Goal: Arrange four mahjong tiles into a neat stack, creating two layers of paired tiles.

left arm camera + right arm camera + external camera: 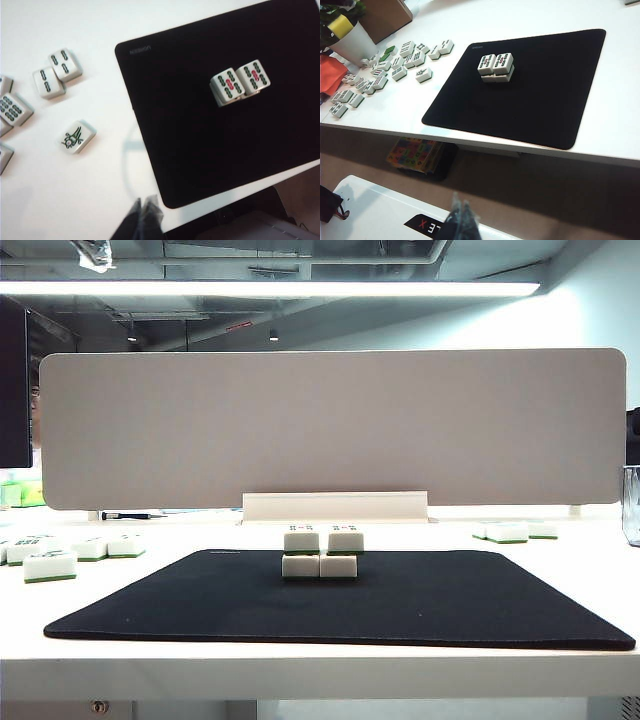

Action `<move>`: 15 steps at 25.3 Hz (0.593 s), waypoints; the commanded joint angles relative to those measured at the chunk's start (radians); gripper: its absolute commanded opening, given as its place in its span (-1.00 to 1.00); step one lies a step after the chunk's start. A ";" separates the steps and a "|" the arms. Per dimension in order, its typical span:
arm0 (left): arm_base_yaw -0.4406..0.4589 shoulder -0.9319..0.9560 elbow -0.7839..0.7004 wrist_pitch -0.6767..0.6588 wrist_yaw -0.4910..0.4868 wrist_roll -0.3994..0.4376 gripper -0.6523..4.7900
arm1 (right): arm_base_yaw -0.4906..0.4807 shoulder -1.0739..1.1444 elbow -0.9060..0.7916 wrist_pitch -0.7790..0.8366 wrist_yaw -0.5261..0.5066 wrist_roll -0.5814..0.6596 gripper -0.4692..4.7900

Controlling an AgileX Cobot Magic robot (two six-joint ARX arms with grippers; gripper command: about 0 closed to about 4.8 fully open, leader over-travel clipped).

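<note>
Judging by the offset upper white green-backed mahjong tiles (324, 540), we risk toppling the two-layer stack (495, 67) near the black mat's (420, 605) far edge if bumped, though both the clenched left gripper (142, 210) and the seemingly clenched right gripper (460, 212) hang well clear, grasping nothing.

The tiles (495, 66) are looking like smooth, shiny white plastic. The black mat (530, 100) is looking soft and dull, like cloth. The table (615, 130) is looking smooth.
</note>
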 commanded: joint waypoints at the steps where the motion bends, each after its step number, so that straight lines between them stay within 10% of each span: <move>1: 0.000 -0.008 0.003 0.003 0.004 -0.006 -0.78 | 0.001 -0.012 0.004 0.009 -0.002 0.000 -0.82; 9: 0.003 -0.007 -0.001 0.083 -0.009 0.050 -0.78 | 0.001 -0.012 0.004 0.009 -0.002 0.000 -0.82; 15: 0.068 -0.203 -0.290 0.645 -0.019 0.044 -0.78 | 0.001 -0.012 0.004 0.009 -0.002 0.000 -0.82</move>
